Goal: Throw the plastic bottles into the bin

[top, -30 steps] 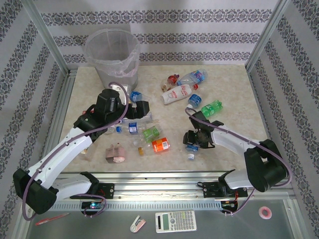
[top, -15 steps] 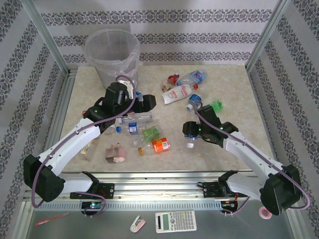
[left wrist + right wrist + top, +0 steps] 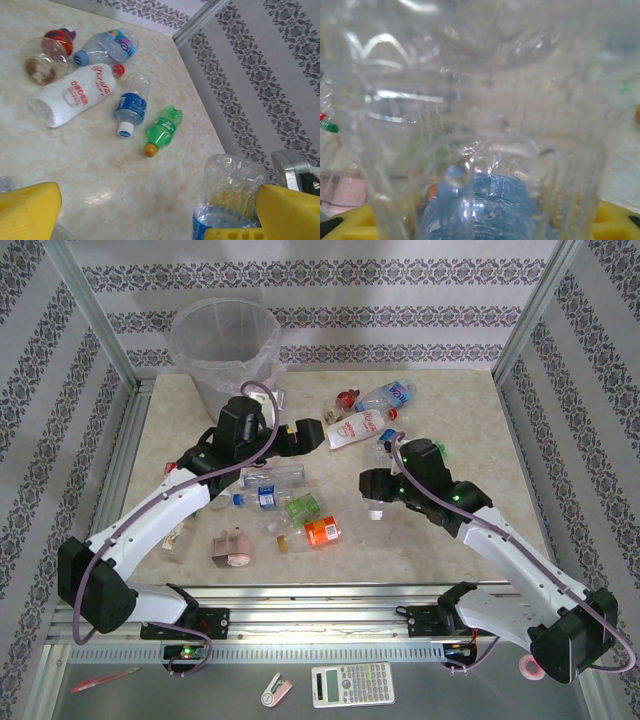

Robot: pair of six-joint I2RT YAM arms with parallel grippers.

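Your right tool (image 3: pixel 375 492) is clamped on a clear bottle (image 3: pixel 470 130) with a blue label, right of centre in the overhead view. Its white cap pokes out toward the bottom of the frame.

My read on these plastic bottles: they're empty and feather-light, with thin walls that buckle under a squeeze and a slick skin that can squirt out of the pads. Take them across the middle of the body, on the label band, where there's a bit more bite. The dented ones may roll or twist as you close.

Your left tool (image 3: pixel 298 435) stands wide apart at upper centre, to the right of the bin (image 3: pixel 225 370). In its wrist view the same blue-labelled bottle (image 3: pixel 227 192) shows beside one yellow pad (image 3: pixel 287 210), but it's your right tool that holds it.

The bin stands at upper left, tall, with a bag folded over its rim. Its wall is cloudy, so you can't tell what's inside. More bottles lie on the surface (image 3: pixel 450 400). A white-labelled bottle (image 3: pixel 358 428) and its neighbours are at upper centre, and an orange-labelled bottle (image 3: pixel 322 531) is in the middle bunch, near a pink lump (image 3: pixel 232 548).
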